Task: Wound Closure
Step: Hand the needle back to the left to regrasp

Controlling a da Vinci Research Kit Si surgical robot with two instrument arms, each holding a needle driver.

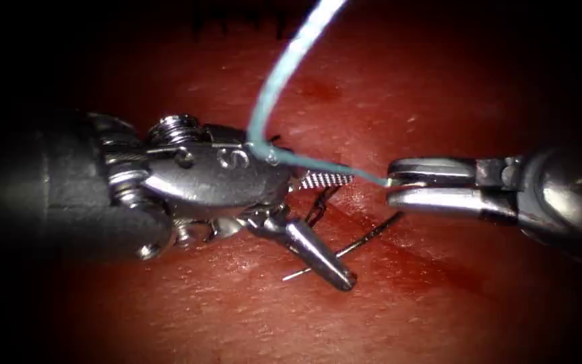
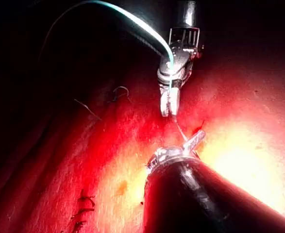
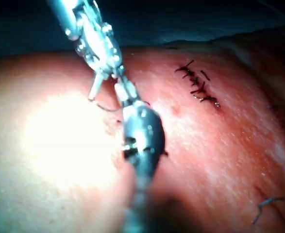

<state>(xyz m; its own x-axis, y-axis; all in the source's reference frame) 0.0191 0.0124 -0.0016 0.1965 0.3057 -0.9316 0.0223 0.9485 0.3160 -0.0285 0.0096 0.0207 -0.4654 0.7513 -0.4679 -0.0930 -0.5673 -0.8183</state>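
My left tool reaches in from the left over the tissue, jaws open and holding nothing. The pale blue thread drops from above, bends in front of the left tool's body, then runs right to my right tool, whose jaws are shut on it at their tip. A thin stiff strand lies on the tissue under the left tool's lower jaw; I cannot tell whether it is the needle or a thread end. In the left wrist view the thread runs down to the right tool.
Dark stitch threads sit at the cut just below the left tool's upper jaw. An older row of dark stitches and a loose cut end of thread lie on the tissue. Short cut ends lie beside the right tool.
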